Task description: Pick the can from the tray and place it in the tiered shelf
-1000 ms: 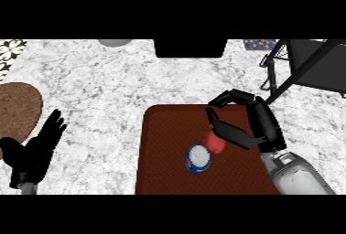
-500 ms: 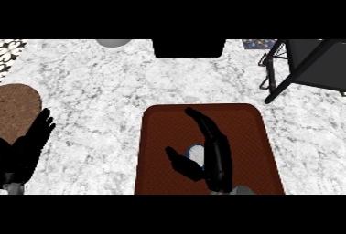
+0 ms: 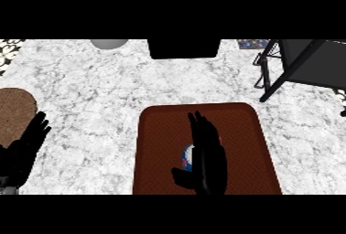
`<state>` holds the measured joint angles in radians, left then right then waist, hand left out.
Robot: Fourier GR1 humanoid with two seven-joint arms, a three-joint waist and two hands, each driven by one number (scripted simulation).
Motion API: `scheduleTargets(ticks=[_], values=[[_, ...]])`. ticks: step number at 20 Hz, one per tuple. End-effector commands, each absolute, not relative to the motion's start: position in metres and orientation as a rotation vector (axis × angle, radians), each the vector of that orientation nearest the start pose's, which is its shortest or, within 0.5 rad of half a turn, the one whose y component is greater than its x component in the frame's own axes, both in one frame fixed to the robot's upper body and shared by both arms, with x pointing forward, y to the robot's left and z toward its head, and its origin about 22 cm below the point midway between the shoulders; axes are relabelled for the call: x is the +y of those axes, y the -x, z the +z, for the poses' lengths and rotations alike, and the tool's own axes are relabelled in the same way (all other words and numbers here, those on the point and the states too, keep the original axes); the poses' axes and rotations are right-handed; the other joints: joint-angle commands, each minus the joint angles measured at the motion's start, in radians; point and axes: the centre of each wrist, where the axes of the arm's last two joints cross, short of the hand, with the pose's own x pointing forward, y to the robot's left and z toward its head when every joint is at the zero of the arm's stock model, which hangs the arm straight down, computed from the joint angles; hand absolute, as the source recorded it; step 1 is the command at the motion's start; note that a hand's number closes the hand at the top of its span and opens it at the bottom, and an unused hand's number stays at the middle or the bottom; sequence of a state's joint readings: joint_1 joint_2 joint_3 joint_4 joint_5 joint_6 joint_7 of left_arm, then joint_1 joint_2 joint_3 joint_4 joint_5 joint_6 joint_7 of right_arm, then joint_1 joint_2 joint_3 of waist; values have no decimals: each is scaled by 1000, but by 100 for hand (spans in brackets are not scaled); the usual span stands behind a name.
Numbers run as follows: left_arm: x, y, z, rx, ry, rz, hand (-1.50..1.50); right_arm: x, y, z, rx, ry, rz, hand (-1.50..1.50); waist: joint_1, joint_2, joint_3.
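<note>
A dark red tray [image 3: 157,137] lies on the marble counter at lower centre. The can [image 3: 186,157] shows only as a blue, white and red sliver on the tray. My right hand [image 3: 207,155] stretches over the can with straight fingers pointing away from me, hiding most of it, and the thumb sticks out to the left below the can. The black tiered shelf [image 3: 297,64] stands at the upper right, well beyond the tray. My left hand [image 3: 24,151] rests open at the lower left edge, fingers up.
A brown round board [image 3: 13,114] lies at the left edge, close to my left hand. A grey bowl [image 3: 108,43] and a black block [image 3: 184,48] sit along the far edge. Bare marble separates the tray from the shelf's legs.
My right hand has swung from the can's right side to lie over it, fingers straightened. The can is now mostly hidden. The left hand has barely moved.
</note>
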<state>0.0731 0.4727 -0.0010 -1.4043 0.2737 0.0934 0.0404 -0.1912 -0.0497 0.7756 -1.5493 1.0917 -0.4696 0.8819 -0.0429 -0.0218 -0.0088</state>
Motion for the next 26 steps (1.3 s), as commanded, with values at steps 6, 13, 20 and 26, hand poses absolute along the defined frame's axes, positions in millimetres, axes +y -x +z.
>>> scheduleTargets(ticks=[6,13,20,26], values=[[362,-221,-5,-1310,-278,-36,0,-27,-187,48,-942,1035,1098,-150,26,13,3],[343,-221,-11,-1322,-259,-57,0,-29,-201,81,-788,1107,1185,-150,46,18,6],[347,-224,-2,-1339,-250,-44,0,-35,-208,86,-752,1095,1204,-150,45,18,8],[343,-229,-12,-1341,-260,-49,0,-45,-214,68,-705,1093,1214,-150,38,20,8]])
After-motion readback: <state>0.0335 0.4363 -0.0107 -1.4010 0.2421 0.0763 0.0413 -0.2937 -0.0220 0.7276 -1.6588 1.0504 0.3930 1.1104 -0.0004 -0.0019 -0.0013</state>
